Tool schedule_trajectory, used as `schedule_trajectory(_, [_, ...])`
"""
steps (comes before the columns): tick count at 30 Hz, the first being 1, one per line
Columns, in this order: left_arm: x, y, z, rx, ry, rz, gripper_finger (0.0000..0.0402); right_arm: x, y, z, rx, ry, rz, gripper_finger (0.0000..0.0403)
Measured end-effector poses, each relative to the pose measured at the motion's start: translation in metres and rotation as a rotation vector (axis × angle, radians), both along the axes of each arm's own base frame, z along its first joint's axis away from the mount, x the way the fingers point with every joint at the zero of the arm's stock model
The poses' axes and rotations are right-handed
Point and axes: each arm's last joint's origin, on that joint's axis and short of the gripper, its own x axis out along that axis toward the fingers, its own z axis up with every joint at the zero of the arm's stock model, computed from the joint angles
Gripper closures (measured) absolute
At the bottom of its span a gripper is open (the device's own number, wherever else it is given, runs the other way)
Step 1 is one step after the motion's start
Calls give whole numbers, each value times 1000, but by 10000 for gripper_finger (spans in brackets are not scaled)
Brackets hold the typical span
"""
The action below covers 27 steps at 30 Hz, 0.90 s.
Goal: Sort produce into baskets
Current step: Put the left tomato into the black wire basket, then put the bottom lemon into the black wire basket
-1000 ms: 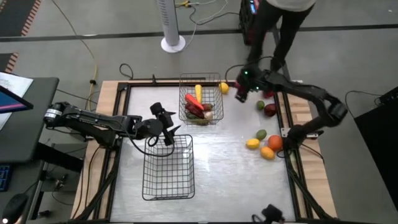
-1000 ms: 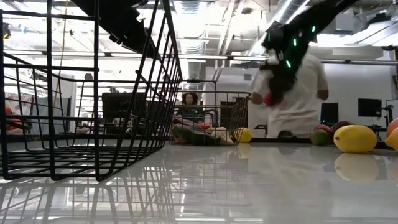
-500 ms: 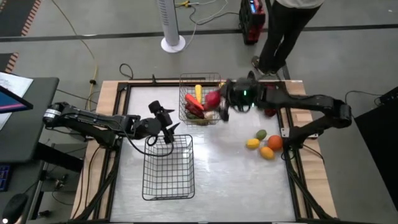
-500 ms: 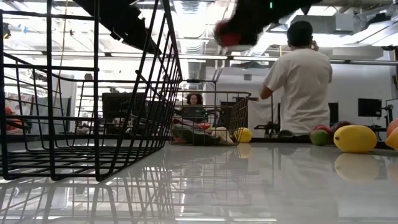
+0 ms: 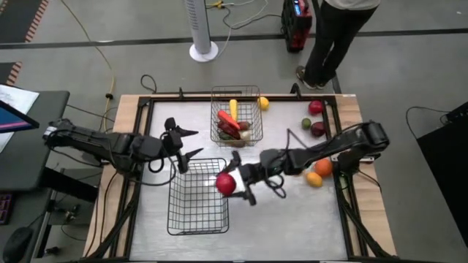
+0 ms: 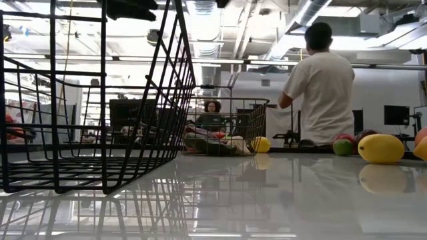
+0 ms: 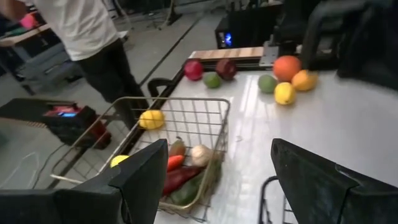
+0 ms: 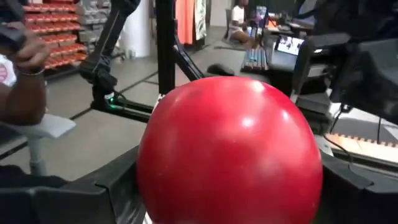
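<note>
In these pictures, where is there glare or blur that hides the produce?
Low view: the glossy table mirrors the ceiling lights and the lemon. Right wrist view: the red apple fills the frame, background soft. Left wrist view: the near fingers are blurred; the far basket stays readable.

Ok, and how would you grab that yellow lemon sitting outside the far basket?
Take the lemon across its round middle, coming straight down from above. It lies close beside the far basket's wall, so probably close the tool along that wall, not across it. The right tool holds a red apple by the near basket. The left tool waits open.
</note>
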Motion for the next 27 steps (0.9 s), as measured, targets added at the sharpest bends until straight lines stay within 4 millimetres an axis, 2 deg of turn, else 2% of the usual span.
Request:
schedule_trajectory(4, [1,-4,-1,-1,-1,-18,127,25,6,-21,-8,69,-61,46])
schedule_trajectory(7, [2,-5,0,-4,-12,-21,127,42,1,-31,-31,174,-93,30])
schedule_trajectory(10, [2,-5,1,-5,-16,-20,127,51,-7,-28,-55,292,-117,11])
schedule_trajectory(12, [2,-5,0,-11,-14,-18,127,51,-14,-19,-72,365,-141,7])
schedule_trajectory(16, [2,-5,-1,-11,-5,-12,127,32,-26,4,-89,468,-193,15])
schedule_trajectory(19, [2,-5,-2,-13,0,-8,127,11,-30,12,-133,535,-305,18])
schedule_trajectory(23, [1,-4,-4,-30,12,0,127,-27,-37,0,-207,706,-479,19])
schedule_trajectory(27, [1,-4,-5,-40,15,5,127,-73,-48,-12,-163,903,-577,19])
